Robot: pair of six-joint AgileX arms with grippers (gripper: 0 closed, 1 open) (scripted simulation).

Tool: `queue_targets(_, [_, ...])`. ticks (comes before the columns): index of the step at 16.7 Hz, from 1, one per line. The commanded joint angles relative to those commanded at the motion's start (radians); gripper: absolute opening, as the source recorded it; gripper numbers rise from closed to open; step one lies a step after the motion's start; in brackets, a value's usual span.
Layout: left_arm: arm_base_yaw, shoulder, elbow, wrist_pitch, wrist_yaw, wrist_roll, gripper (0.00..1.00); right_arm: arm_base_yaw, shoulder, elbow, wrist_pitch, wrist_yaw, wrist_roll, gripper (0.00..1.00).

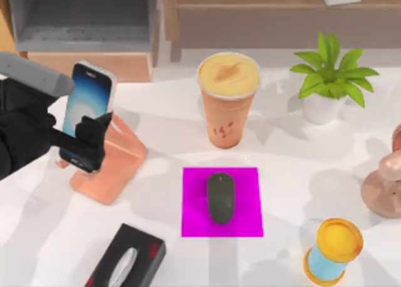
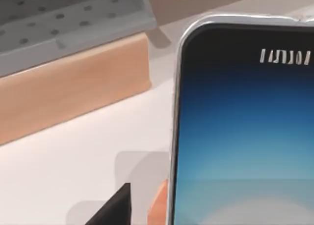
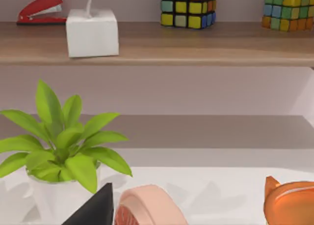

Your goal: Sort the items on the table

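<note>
From above, the left pincer (image 1: 88, 140) is at the tabletop's left side, its dark fingers just by the lower part of the smartphone (image 1: 89, 105), which stands tilted with its blue-white screen up, over the peach phone stand (image 1: 116, 165). The tabletop (image 1: 156, 130) also carries the orange coffee cup (image 1: 228, 99) near the middle back, and just in front of it the dark mouse (image 1: 220, 197) lying on the magenta mat (image 1: 195, 224). A black tissue box (image 1: 128, 259) sits at the front left and a potted plant (image 1: 332, 80) at the back right. In the left wrist view the smartphone's screen (image 2: 245, 136) looms close. In the right wrist view one dark fingertip (image 3: 95, 210) shows before the plant (image 3: 64, 146); whether the right pincer is apart or together, I cannot tell.
</note>
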Motion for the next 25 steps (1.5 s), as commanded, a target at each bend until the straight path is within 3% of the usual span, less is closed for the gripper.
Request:
queue_targets(20, [-0.025,-0.170,-0.074,-0.083,-0.032,-0.019,1.00,0.000,0.000,0.000,0.000,0.000,0.000,1.00])
queue_targets(25, [0.020,-0.350,-0.151,-0.095,-0.067,-0.040,1.00,0.000,0.000,0.000,0.000,0.000,0.000,1.00])
